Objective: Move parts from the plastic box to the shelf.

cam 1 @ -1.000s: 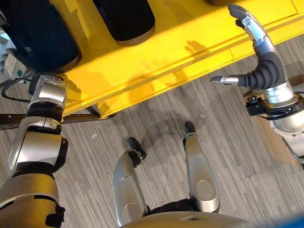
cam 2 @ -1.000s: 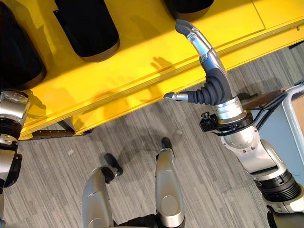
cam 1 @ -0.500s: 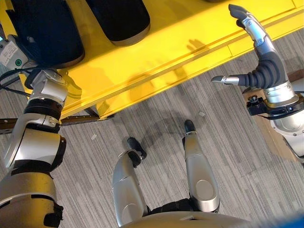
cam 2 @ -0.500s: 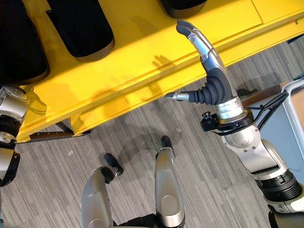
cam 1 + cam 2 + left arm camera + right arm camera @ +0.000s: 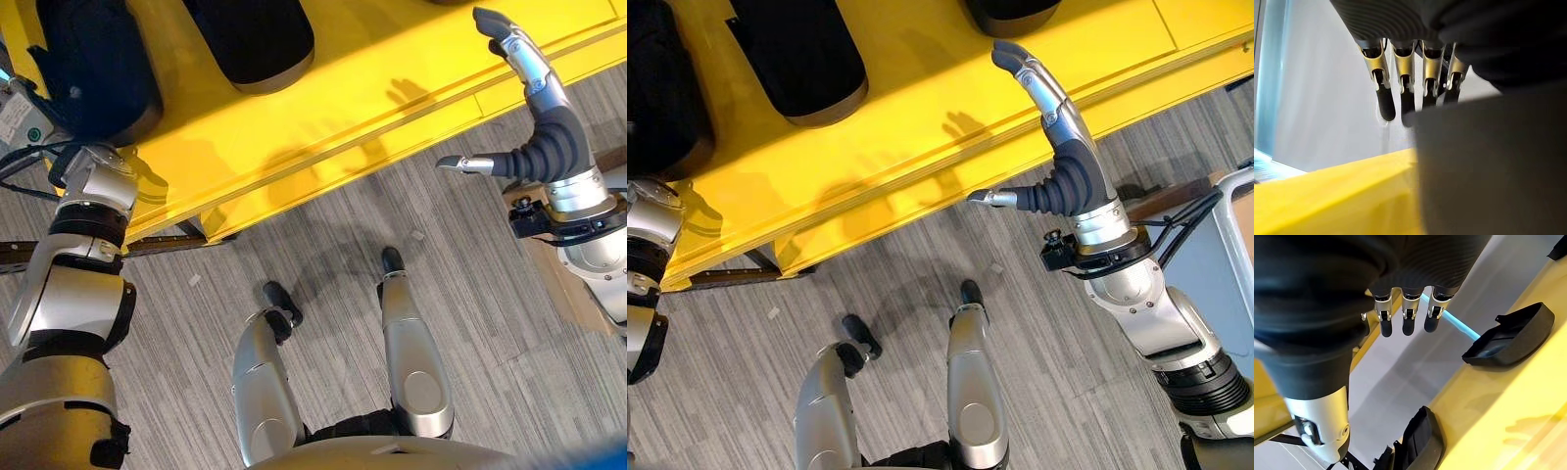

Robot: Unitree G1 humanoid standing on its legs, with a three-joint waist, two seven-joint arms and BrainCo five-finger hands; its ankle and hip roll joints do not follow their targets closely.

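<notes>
Three black moulded parts rest on a yellow shelf (image 5: 950, 88): a large part (image 5: 93, 69) at its left end, a middle part (image 5: 803, 59) beside it, and a third part (image 5: 1009, 12) cut off by the far edge. The right hand (image 5: 1058, 147) hovers over the shelf's front edge, fingers nearly straight, thumb out, grasping nothing. The left hand (image 5: 1405, 83) reaches behind the large part, straight fingers against it, though whether it grips cannot be told.

Yellow shelf (image 5: 372, 69) carries black parts (image 5: 257, 39), above grey floor (image 5: 470, 294).
</notes>
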